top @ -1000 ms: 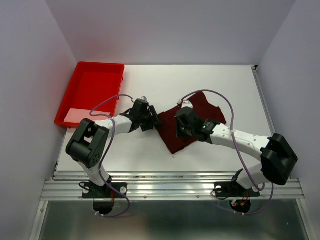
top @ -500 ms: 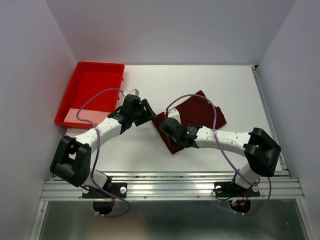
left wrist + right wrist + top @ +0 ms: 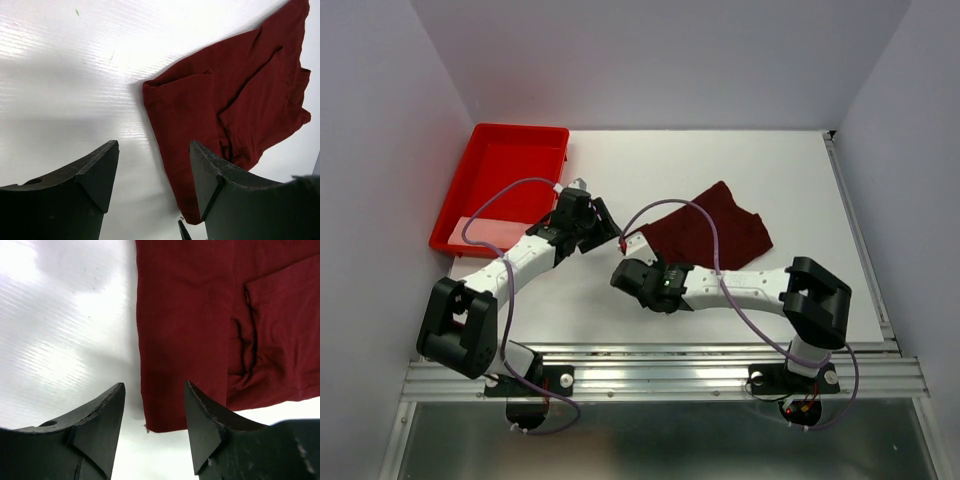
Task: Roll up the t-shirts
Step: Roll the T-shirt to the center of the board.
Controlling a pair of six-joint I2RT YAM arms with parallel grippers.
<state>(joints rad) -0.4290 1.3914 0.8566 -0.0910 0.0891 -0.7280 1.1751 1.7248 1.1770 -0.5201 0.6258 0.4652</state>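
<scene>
The dark maroon t-shirt (image 3: 705, 230) lies crumpled and partly folded on the white table, right of centre. In the left wrist view the t-shirt (image 3: 230, 105) spreads ahead and to the right. Its near corner (image 3: 170, 410) lies flat on the table just beyond my right fingertips. My left gripper (image 3: 608, 228) (image 3: 154, 145) hovers open at the shirt's left tip, with nothing between its fingers. My right gripper (image 3: 620, 275) (image 3: 154, 385) stands open just short of the shirt's near-left edge and holds nothing.
A bright red plastic tray (image 3: 520, 131) sits at the back left, with a pale patch (image 3: 475, 232) at its near end. White walls close in the table on three sides. A metal rail (image 3: 660, 380) runs along the near edge.
My right gripper has opened, let go of the shirt and drawn back toward the near left. The shirt has stayed about where it was. My left arm has pulled back to the left, still open.
</scene>
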